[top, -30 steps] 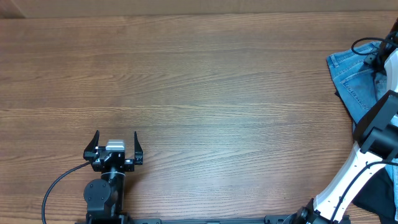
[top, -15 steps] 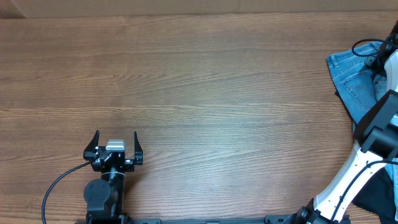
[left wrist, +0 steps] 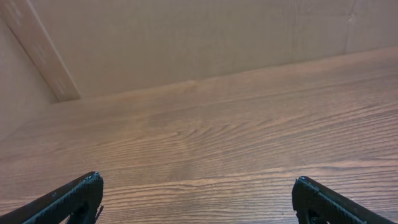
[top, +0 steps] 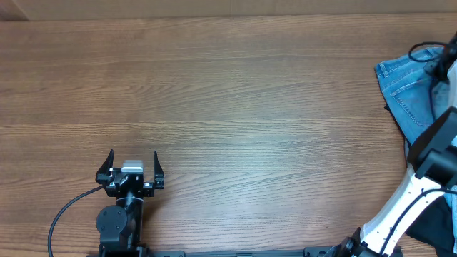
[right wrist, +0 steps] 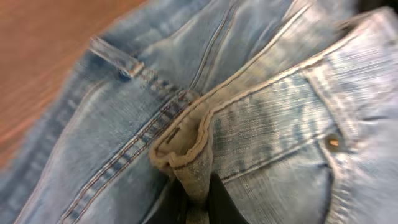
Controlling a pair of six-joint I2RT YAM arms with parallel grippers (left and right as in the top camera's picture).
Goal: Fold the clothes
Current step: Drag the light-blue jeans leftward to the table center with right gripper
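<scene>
- Right wrist view is filled with the clothes (right wrist: pixel 261 124): pale, faded blue denim, bunched and layered, with doubled stitched seams, a belt loop at upper left and a small metal rivet at right.
- A folded hem or waistband edge of that denim rises in a ridge at the middle of this view, and a fold of it runs down between my dark fingertips (right wrist: pixel 217 199) at the bottom edge.
- My right claw (right wrist: pixel 198 202) is clenched on that fold of the clothes; only the very tips of it show, and the picture is somewhat blurred.
- A strip of brown desk (right wrist: pixel 43 68) shows at the upper left of the wrist view, beside the denim.
- Overhead, the clothes (top: pixel 403 89) lie at the far right edge of the desk (top: pixel 235 93), partly cut off by the frame; a darker cloth (top: pixel 432 221) sits at the lower right corner, beside my white right arm (top: pixel 400 207).
- My right claw itself cannot be made out from overhead.
- My left claw (top: pixel 133 158) rests near the front-left of the desk, well apart from the clothes, fingers spread wide and grasping nothing.
- Left wrist view shows those two black fingertips (left wrist: pixel 78 196) at the lower corners, bare wood grain between them, and a plain beige wall (left wrist: pixel 186 37) behind the desk.
</scene>
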